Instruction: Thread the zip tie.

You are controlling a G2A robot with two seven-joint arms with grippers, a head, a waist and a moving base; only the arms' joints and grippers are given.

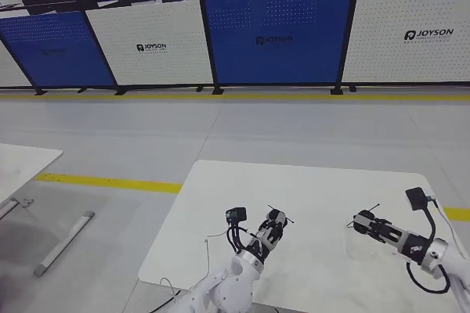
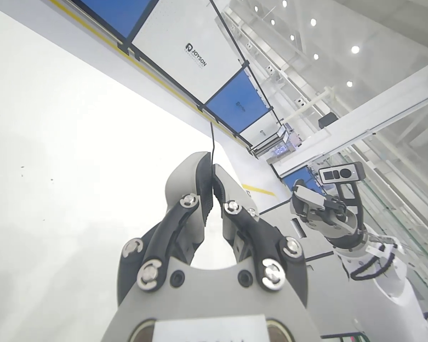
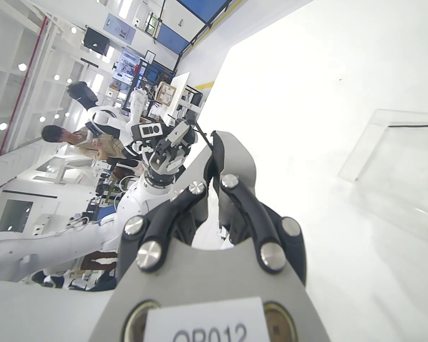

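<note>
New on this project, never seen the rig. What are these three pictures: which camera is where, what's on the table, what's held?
It is a two-armed robot at a white table. The top view looks down from above the arms; the other two come from a camera on each wrist, looking along that arm's own fingers. The left gripper is shut on a thin black zip tie that sticks out past its tips. The right gripper is shut on a second black strip, probably another tie. The two grippers are apart, over the table. A clear tray lies on the table by the right arm.
</note>
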